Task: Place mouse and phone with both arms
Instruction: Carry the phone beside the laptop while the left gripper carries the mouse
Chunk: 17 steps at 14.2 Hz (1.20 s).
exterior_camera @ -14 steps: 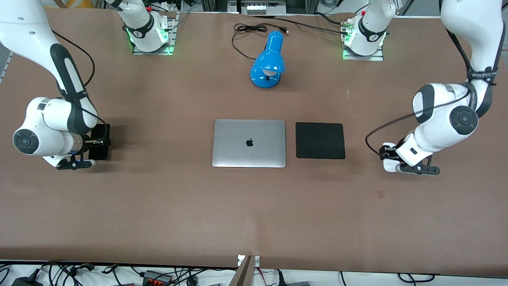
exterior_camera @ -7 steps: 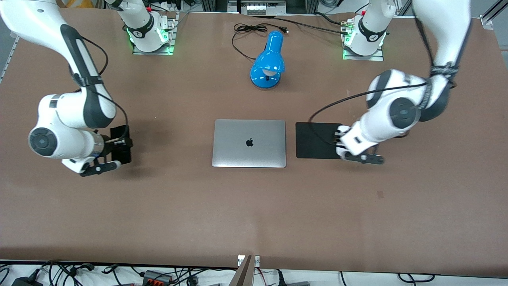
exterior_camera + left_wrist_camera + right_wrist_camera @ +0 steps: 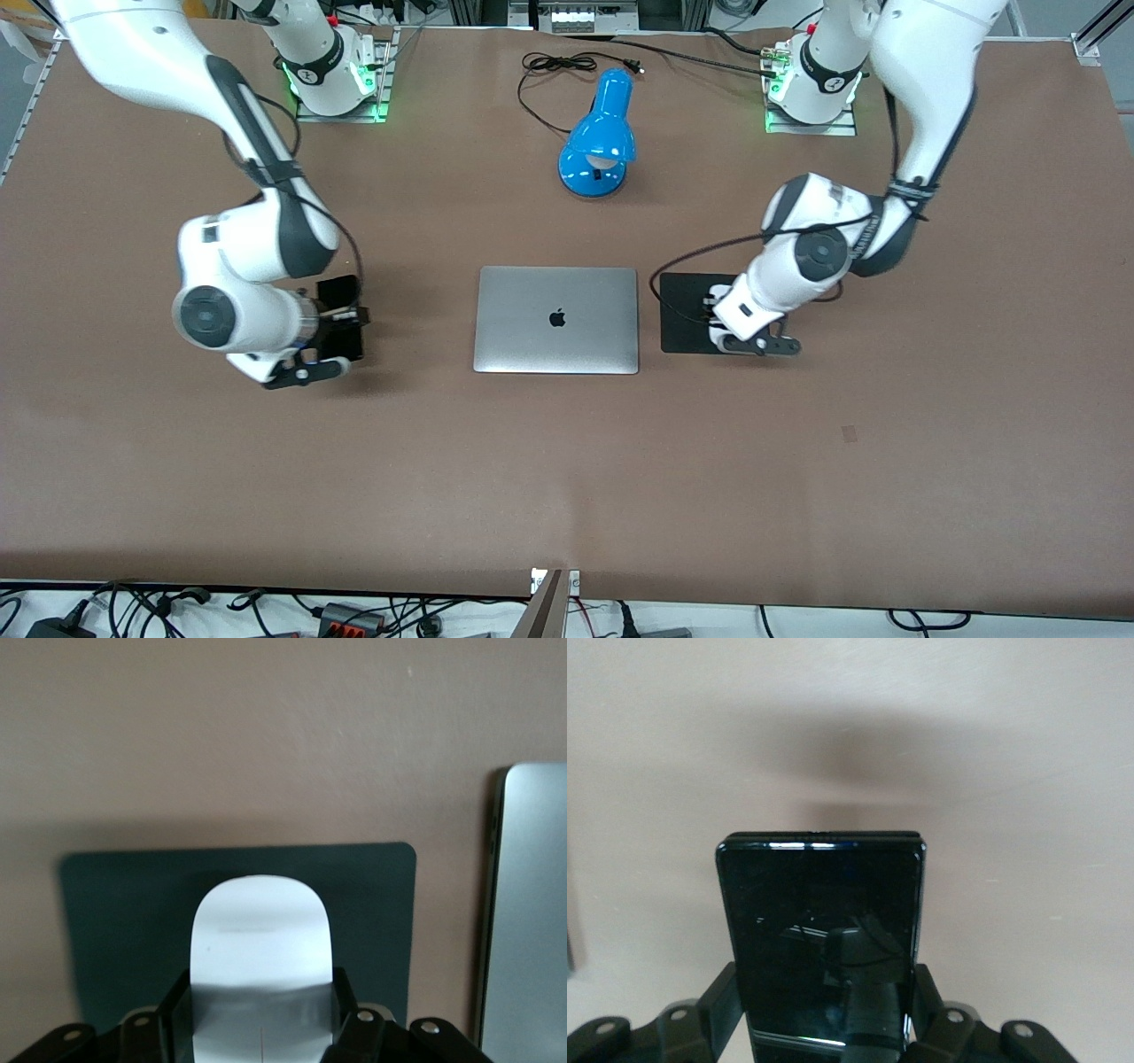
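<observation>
My left gripper (image 3: 719, 321) is shut on the white oval mouse (image 3: 261, 930) and holds it over the black square pad (image 3: 687, 310), near the pad's edge toward the left arm's end. In the front view the mouse shows only in part. In the left wrist view the left gripper (image 3: 261, 997) clamps the mouse's sides, with the pad (image 3: 115, 930) beneath. My right gripper (image 3: 341, 330) is shut on the black phone (image 3: 341, 297) over bare table, between the laptop and the right arm's end. In the right wrist view the right gripper (image 3: 824, 997) grips the phone (image 3: 819, 912) by its long edges.
A closed silver laptop (image 3: 556, 319) lies at the table's middle, beside the pad; its edge shows in the left wrist view (image 3: 532, 904). A blue desk lamp (image 3: 601, 137) lies farther from the camera, its black cable (image 3: 554, 64) coiled near the bases.
Both arms have swung in toward the laptop. The left gripper carried the mouse from the left arm's end to over the pad. The right gripper carried the phone closer to the laptop.
</observation>
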Each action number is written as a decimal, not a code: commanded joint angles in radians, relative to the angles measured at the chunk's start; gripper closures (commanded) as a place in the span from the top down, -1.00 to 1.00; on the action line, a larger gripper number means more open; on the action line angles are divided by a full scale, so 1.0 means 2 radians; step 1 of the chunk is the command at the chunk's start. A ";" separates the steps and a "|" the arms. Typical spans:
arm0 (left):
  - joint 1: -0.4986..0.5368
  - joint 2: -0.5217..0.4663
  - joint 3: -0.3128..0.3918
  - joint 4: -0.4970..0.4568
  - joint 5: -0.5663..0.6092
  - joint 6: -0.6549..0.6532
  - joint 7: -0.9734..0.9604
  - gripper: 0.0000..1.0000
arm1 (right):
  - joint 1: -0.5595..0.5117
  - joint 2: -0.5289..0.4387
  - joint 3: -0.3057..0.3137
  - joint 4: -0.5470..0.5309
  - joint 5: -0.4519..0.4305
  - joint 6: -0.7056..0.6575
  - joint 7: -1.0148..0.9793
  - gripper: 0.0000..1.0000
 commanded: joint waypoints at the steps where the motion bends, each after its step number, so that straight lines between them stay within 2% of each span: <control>1: -0.003 0.009 0.001 -0.027 0.015 0.052 -0.018 -0.21 | 0.019 0.023 -0.001 0.013 0.007 0.004 0.037 -0.71; 5: -0.003 0.011 0.001 -0.028 0.015 0.052 -0.018 -0.12 | 0.051 0.049 0.000 0.012 0.007 0.023 0.092 -0.70; 7: -0.003 0.012 0.001 -0.028 0.015 0.052 -0.018 -0.01 | 0.065 0.055 0.000 0.011 0.008 0.034 0.114 -0.70; 8: -0.003 0.012 0.001 -0.028 0.015 0.052 -0.018 0.16 | 0.074 0.058 0.000 0.012 0.008 0.041 0.124 -0.70; 9: -0.002 0.012 0.001 -0.028 0.015 0.052 -0.018 0.69 | 0.082 0.060 0.000 0.012 0.008 0.049 0.140 -0.70; 10: -0.001 0.011 0.001 -0.027 0.015 0.049 -0.019 1.00 | 0.090 0.060 0.000 0.011 0.008 0.051 0.152 -0.70; 17: 0.002 0.008 0.001 -0.027 0.015 0.049 -0.018 1.00 | 0.101 0.075 -0.001 0.007 0.008 0.077 0.208 -0.70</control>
